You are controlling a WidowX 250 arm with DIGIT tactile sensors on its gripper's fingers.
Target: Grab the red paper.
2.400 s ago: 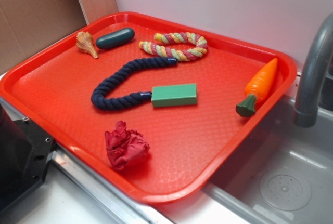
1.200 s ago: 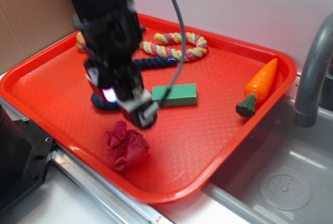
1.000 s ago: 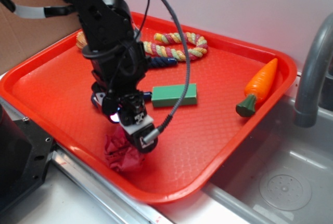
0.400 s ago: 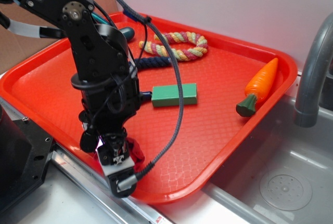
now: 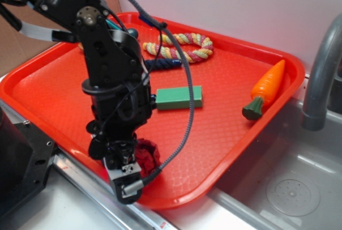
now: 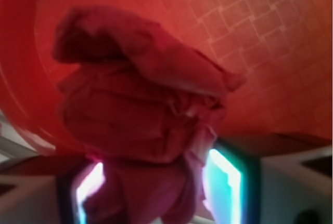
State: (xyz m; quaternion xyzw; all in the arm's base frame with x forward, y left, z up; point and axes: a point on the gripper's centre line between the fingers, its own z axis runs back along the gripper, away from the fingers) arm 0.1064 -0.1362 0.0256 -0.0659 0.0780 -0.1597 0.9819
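The red paper [image 5: 148, 155] is a dark crimson crumpled wad near the front edge of the orange-red tray [image 5: 219, 118]. The black arm mostly covers it in the exterior view. My gripper [image 5: 136, 160] points down onto it. In the wrist view the red paper [image 6: 140, 109] fills most of the picture. Its lower part sits pinched between the two lit fingers [image 6: 229, 182] of my gripper [image 6: 156, 198], touching both. The gripper is shut on the wad.
On the tray lie a green block [image 5: 179, 97], a braided rope ring [image 5: 181, 47], a navy rope [image 5: 163, 63] and a toy carrot [image 5: 265, 88]. A grey faucet [image 5: 320, 75] and sink [image 5: 288, 187] are to the right. A black box [image 5: 21, 160] stands at the front left.
The arm came in over the tray and dropped onto the red paper. Since the last earlier frame the wad shows a little further right beside the gripper.
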